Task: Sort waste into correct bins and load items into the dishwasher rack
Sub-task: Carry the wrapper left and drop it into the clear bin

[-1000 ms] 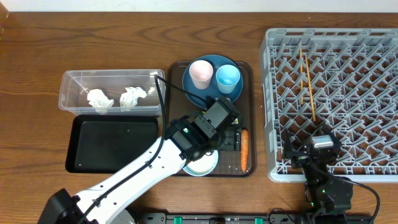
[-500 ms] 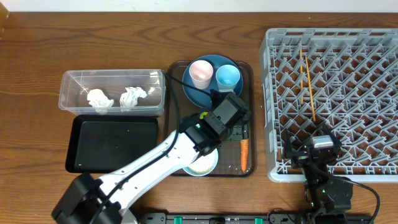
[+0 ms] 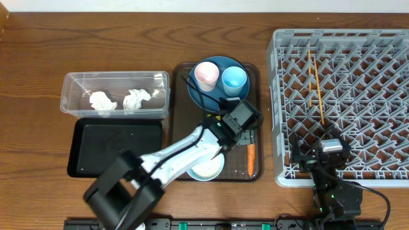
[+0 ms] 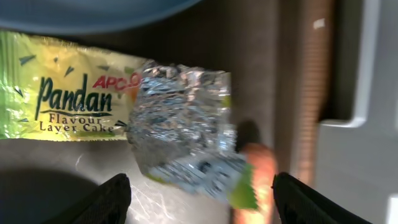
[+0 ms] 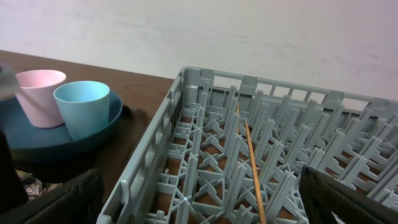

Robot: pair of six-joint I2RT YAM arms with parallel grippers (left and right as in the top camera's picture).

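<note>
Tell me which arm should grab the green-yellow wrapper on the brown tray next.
Left. The left pincer, open, hangs right over the wrapper beside the carrot; the right pincer sits at the rack, off the tray.

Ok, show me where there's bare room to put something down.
The black tray below the clear tub is bare. The rack is open right of the chopsticks. Bare table wood runs left of and beyond the tub. Crowded: the brown serving tray, holding plate, bowl, carrot and wrapper.

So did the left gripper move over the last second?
Yes. In the overhead view the left gripper has come down, toward the wrapper, and now covers one end of the carrot.
</note>
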